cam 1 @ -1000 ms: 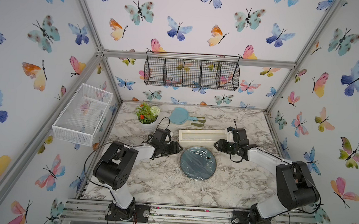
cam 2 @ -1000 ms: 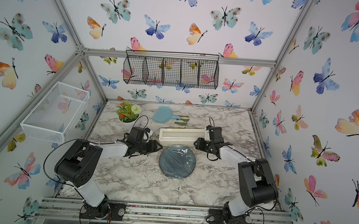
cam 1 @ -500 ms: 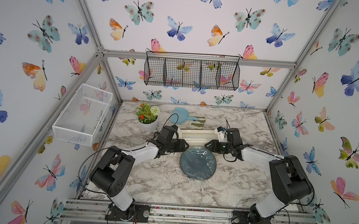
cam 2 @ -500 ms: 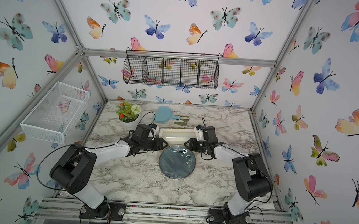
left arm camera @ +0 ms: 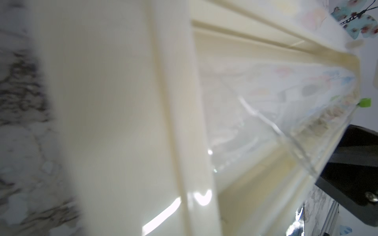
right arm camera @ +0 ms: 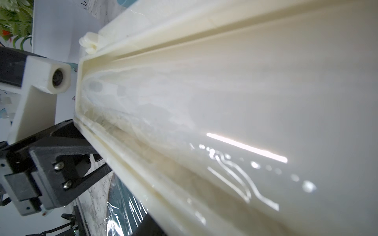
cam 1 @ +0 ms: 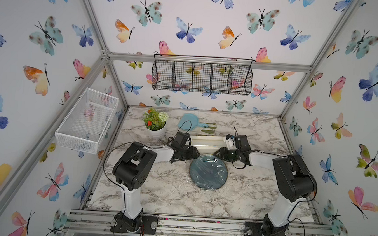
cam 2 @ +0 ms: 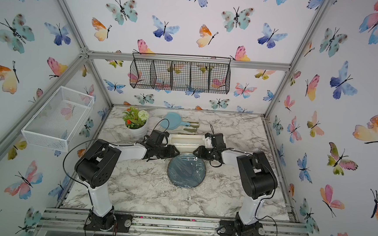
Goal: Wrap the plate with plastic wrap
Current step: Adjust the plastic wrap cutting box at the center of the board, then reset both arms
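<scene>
Marble table (cam 1: 167,190): cream dispenser box (cam 1: 206,143) lies toward the back, and the plate (cam 1: 208,173) sits mid-table just in front of it with crinkled plastic wrap (cam 1: 211,161) lying over it. Left gripper (cam 1: 193,152) and right gripper (cam 1: 218,153) sit low, facing each other along the box's front edge by the plate's far rim. Can't tell whether either one's jaws are open or closed.

- No word, label, brand, number or sign can be read in any view.
- The cream-white dispenser box (cam 1: 207,140) shows plain faces (both wrist views of it are close and blurred).
- The plate (cam 1: 208,172) is plain and the butterfly wallpaper (cam 1: 185,29) carries pictures only.
</scene>
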Tool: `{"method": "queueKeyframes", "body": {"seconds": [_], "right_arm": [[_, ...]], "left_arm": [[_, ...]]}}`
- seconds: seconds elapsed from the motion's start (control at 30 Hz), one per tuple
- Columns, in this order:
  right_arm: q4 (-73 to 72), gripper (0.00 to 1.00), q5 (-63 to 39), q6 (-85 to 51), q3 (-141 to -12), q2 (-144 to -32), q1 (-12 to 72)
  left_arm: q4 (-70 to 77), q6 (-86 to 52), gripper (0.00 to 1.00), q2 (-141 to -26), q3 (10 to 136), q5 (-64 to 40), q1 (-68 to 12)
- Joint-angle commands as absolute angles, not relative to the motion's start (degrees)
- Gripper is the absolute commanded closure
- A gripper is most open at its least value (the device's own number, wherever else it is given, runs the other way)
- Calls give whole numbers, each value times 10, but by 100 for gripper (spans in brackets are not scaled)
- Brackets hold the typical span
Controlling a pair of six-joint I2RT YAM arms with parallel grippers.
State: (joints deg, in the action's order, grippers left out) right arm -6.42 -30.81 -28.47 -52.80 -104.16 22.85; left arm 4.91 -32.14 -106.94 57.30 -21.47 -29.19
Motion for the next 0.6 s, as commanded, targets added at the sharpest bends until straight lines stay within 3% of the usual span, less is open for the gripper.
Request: {"method": "queueKeyframes", "body": {"seconds": [0.0, 0.17, 0.4, 0.47, 0.53, 0.57], "right_arm": [[-87, 61, -306, -284, -523, -1052, 229], [-56, 60, -281, -264, -528, -1035, 229], [54, 31, -212, -197, -583, -906, 229], [66, 23, -167, -179, -578, -849, 229], [64, 2, -97, -160, -563, -789, 229], [57, 2, -44, -152, -553, -760, 229]], "left_arm": [[61, -312, 43, -1080, 564, -216, -288], [46, -304, 42, -1068, 557, -204, -283], [-12, -258, 4, -958, 587, -121, -287], [-13, -245, 2, -905, 578, -81, -294], [-9, -224, 2, -846, 562, -16, -305], [-3, -210, 2, -814, 550, 35, -312]]}}
